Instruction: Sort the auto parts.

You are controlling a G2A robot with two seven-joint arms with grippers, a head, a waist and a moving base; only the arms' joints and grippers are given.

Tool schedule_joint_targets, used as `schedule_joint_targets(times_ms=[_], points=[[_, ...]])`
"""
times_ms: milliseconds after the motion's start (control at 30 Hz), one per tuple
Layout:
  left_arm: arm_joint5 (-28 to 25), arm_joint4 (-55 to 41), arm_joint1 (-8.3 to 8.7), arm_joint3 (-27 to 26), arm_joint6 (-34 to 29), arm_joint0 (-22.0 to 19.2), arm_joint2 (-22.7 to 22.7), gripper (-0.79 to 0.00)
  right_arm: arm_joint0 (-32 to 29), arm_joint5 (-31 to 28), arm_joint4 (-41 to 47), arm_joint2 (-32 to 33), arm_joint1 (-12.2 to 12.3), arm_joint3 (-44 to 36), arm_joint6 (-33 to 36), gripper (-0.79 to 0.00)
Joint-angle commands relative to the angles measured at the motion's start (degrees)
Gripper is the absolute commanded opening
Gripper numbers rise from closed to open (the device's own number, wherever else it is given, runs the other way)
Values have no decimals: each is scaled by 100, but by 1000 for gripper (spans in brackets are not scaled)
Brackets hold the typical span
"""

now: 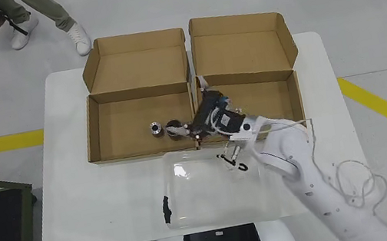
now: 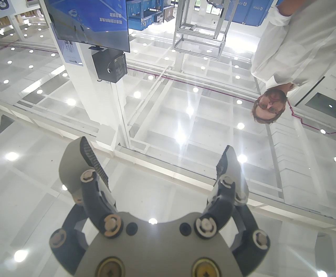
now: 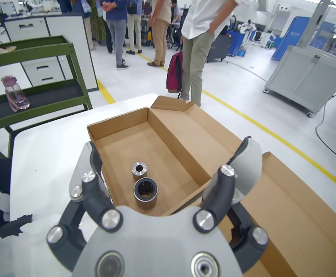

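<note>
Right end effector point(image 3: 169, 148) wide, empty over dark hollow steel sleeve point(image 3: 146, 192) in brown cardboard box point(image 3: 123, 147); likely heavy, rigid, slick, so pinch outer wall.

**Cardboard boxes, open-topped, lids folded back:** 2, namely first box point(image 1: 121, 129) and second box point(image 1: 280, 101).

**Cylindrical metal parts:** 2, namely 1 silver bushing point(image 3: 139, 170) and 1 dark sleeve point(image 3: 146, 193).

**Clear plastic tray** point(image 1: 207, 200)**:** 1.

**Black part in the tray:** 1, namely black piece point(image 1: 165, 208). It is too small to tell its kind.

**White table** point(image 1: 72, 181)**:** 1.

**Two-finger grippers:** 2, namely left gripper point(image 2: 157, 147) and right gripper point(image 3: 169, 145).

**Auto parts counted in all:** 3.
</note>
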Motion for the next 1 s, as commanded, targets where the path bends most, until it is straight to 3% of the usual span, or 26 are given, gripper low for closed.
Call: schedule_joint_targets(times_ms=[0, 300, 967], points=[[0, 0, 0, 0, 0, 0, 0, 0, -340, -77, -31, 303, 62, -163, -263, 0], [0, 0, 0, 0, 0, 0, 0, 0, -1698, -387, -168, 1573, 301, -764, -1108, 0], [0, 0, 0, 0, 0, 0, 0, 0, -4141, -83, 82, 3855, 495, -1219, -2345, 0]])
